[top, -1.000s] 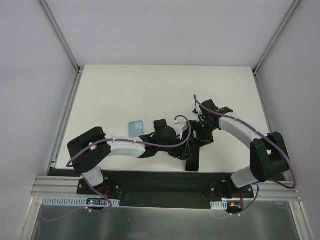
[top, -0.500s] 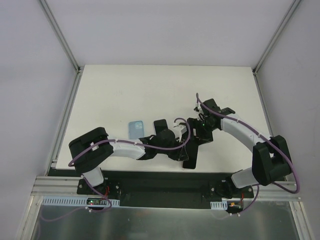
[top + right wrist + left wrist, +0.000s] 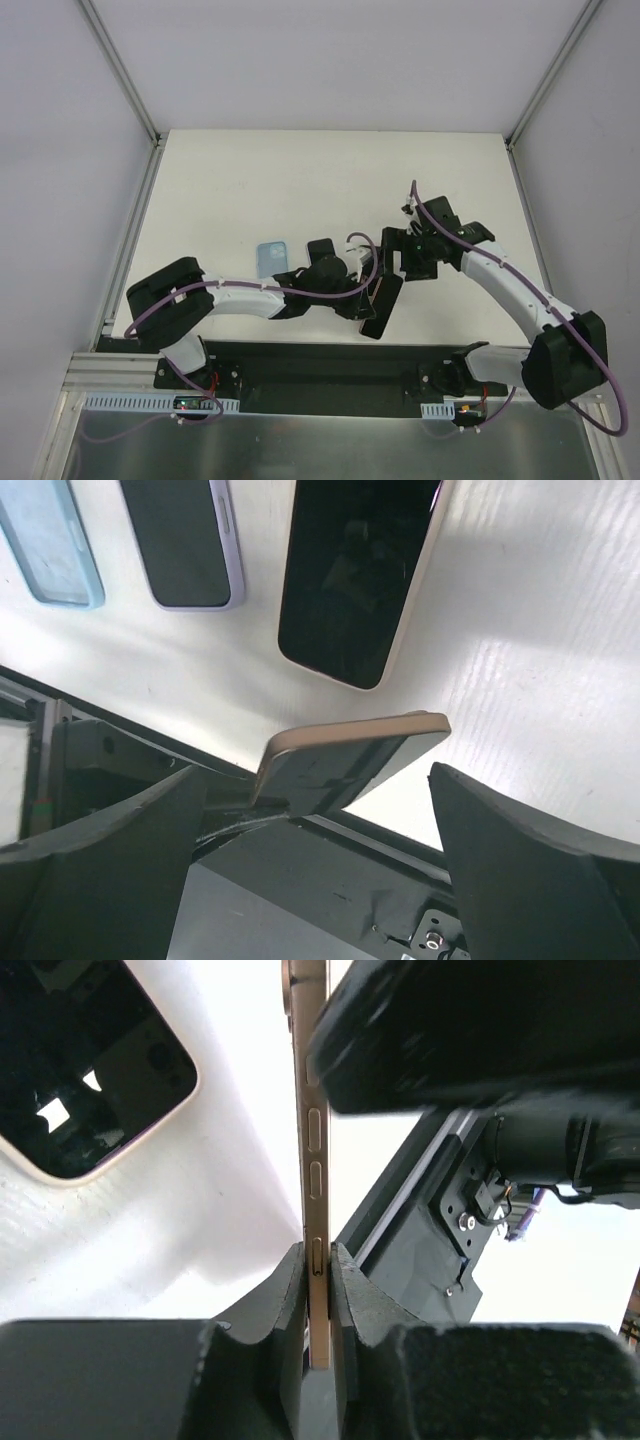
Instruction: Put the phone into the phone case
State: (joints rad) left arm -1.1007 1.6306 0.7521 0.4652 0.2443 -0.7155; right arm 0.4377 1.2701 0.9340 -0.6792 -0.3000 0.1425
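the left gripper point(image 3: 318, 1260) has its jaws closed to a narrow slit and pinches the gold-edged phone point(image 3: 314, 1140) across its two flat faces near one end, so the phone is held tilted, its dark broad face up, with its long axis running across the fingertips. the right gripper point(image 3: 398, 258) is spread wide with nothing in it, its fingers either side of the phone's free end but apart from it. the light blue case point(image 3: 271, 257) lies flat on the table point(image 3: 300, 190), well off to the left of the raised phone and beside the left arm's own forearm, so the left arm is the nearer one. the coming move probably turns on this: the phone is tilted with its broad face up and the case lies flat, so the slab has to be rolled flat and its long axis lined up with the case's before it can seat. a second dark-screened phone point(image 3: 355, 580) and a lavender-rimmed item point(image 3: 185, 540) lie between the two – whether the latter is a case or a cased phone i cannot tell.
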